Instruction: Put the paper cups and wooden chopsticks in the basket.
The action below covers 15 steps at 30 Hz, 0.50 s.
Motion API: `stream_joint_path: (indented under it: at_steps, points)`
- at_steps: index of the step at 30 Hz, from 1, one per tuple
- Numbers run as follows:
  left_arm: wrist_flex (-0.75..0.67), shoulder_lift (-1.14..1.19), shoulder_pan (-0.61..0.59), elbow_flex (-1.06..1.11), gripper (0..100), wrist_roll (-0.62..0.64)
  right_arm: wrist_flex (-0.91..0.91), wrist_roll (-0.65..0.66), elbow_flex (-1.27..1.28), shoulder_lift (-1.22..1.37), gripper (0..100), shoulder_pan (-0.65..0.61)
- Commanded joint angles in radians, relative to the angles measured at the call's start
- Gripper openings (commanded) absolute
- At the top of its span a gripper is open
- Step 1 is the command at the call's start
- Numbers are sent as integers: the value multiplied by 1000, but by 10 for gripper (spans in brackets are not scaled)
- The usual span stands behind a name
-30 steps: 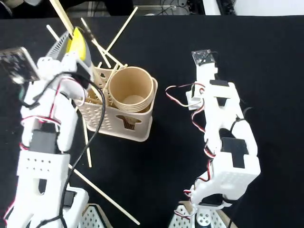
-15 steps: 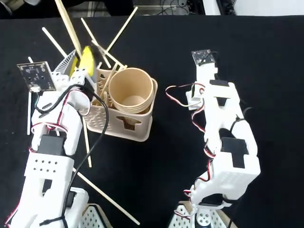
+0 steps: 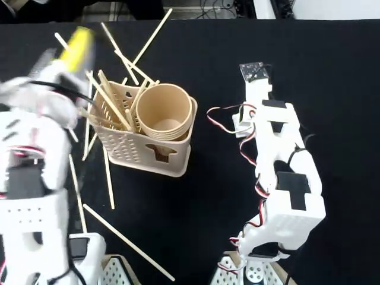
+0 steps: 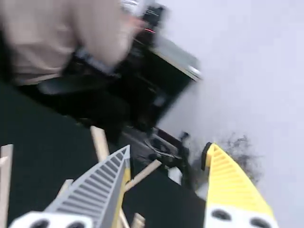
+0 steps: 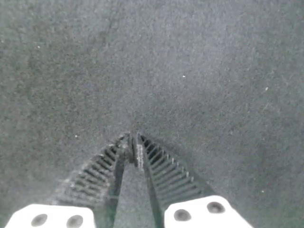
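- The left hand (image 4: 168, 147) (image 3: 62, 52) is hanging above the counter and gaping wide. Its grey ribbed finger (image 4: 95, 190) and yellow finger (image 4: 228, 190) are standing far apart with nothing between them.
- Just beside that hand, toward the right arm, several thin wooden chopsticks (image 3: 113, 101) are leaning inside the beige perforated plastic basket (image 3: 139, 151). Their ends are poking up past its rim.
- On the basket's far side from the left hand, a nested stack of tan paper cups (image 3: 164, 113) is standing upright inside it, mouths up.
- More loose chopsticks (image 3: 108, 178) are lying scattered on the black cloth counter (image 3: 332, 71). Some are beyond the left hand, some beside the basket, and some back along the left arm.
- The right hand (image 5: 132, 140) is pinching narrow with its fingertips touching, gripping nothing. It is pointing down at the black cloth, well apart from the basket.
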Motion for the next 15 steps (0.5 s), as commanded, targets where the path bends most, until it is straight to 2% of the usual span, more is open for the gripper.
stream_joint_path:
  at_steps: [1, 8, 15]
  points:
    - [204, 155, -120, -272, 256, 58, -14, 8, -1, -5, 12, -17]
    - [371, 620, -107, -576, 256, 199, -14, 8, -1, -5, 12, -17]
    - [555, 945, -76, -897, 255, 207, -14, 8, -1, -5, 12, -17]
